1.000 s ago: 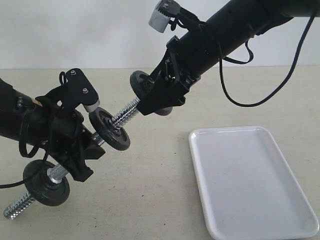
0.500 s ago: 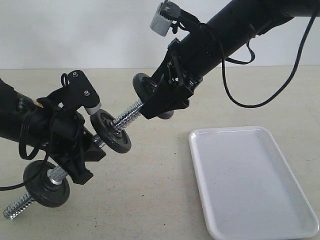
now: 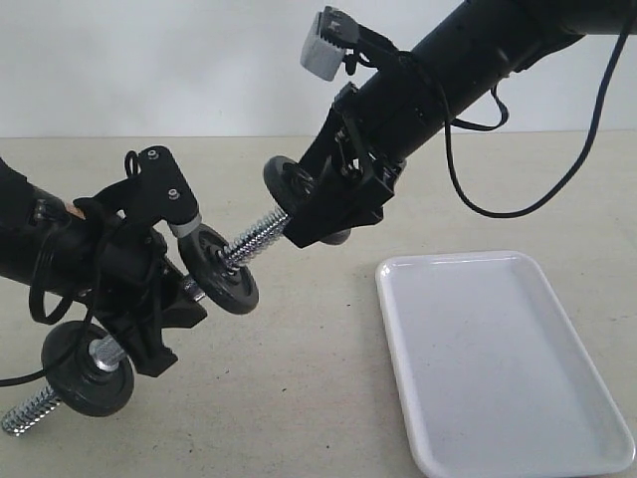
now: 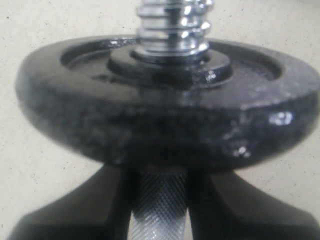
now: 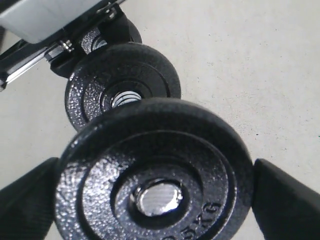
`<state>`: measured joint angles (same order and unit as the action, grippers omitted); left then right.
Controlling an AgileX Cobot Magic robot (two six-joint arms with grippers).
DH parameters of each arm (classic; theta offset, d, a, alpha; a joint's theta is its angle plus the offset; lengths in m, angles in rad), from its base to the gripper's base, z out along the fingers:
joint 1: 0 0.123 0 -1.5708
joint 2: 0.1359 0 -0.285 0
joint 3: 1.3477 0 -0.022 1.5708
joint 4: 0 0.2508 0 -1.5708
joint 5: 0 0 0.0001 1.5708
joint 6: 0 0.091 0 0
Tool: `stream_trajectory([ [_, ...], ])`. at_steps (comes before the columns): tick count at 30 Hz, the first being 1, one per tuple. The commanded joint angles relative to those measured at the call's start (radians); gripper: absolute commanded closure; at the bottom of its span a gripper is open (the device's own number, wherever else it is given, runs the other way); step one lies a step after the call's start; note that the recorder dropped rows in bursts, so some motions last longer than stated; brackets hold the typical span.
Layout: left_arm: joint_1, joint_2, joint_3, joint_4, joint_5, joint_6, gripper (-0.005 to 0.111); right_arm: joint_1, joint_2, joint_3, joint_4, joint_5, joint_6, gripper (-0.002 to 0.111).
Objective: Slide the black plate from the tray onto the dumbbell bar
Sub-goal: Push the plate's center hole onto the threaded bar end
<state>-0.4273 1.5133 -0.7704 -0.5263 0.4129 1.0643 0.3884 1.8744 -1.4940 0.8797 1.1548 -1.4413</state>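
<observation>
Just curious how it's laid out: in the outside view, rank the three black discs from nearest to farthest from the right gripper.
1. The black plate, held in the right gripper at the dumbbell bar's upper end.
2. The middle disc, partway down the bar.
3. The lowest disc, near the bar's lower-left end.

The matte black plate (image 3: 277, 179), upper centre, sits on the threaded tip of the chrome dumbbell bar (image 3: 254, 237), which slants up from lower left. The glossy white tray (image 3: 398, 274) lies flat at lower right.
</observation>
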Motion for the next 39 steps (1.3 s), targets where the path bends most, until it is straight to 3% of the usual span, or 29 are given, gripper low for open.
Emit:
stream_trajectory([
  [1, 0.009, -0.041, -0.042, -0.049, -0.371, -0.014, 0.102, 0.001, -0.014, -0.003, 0.028, 0.066, -0.011, 0.108],
  [10, 0.009, -0.041, -0.042, 0.081, -0.389, -0.009, 0.102, 0.001, -0.014, -0.003, 0.055, 0.066, -0.055, 0.108],
  [39, 0.009, -0.041, -0.051, 0.070, -0.397, -0.123, 0.102, 0.001, -0.014, -0.003, 0.159, 0.066, -0.096, 0.108],
])
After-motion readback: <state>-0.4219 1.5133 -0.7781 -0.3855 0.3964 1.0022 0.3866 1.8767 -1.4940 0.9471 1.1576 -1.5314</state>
